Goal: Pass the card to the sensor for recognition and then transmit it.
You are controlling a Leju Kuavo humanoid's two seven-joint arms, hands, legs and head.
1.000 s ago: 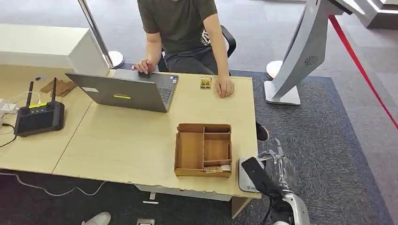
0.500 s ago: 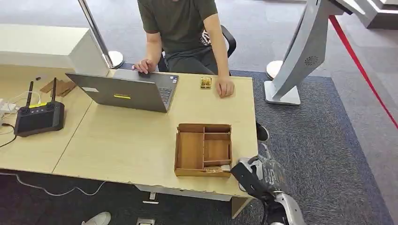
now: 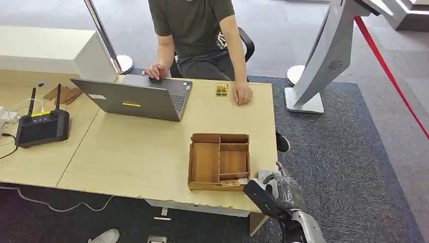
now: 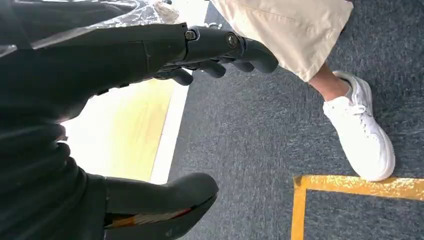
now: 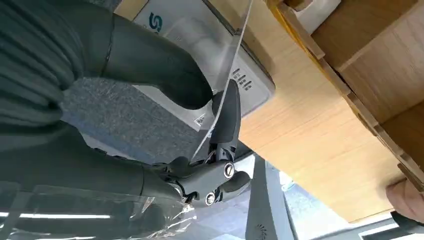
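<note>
The right hand (image 5: 165, 100) pinched the card (image 5: 225, 95) in its fingers, just over the sensor (image 5: 220, 60); reading step underway, handover to come.

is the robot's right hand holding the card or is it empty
Holding it: in the right wrist view the right hand pinches a thin card edge-on above the grey sensor.

Head view high, looking down over table (image 3: 152, 152), right wrist view close, sharing wooden tray (image 3: 219, 162), left wrist view floorward
</note>
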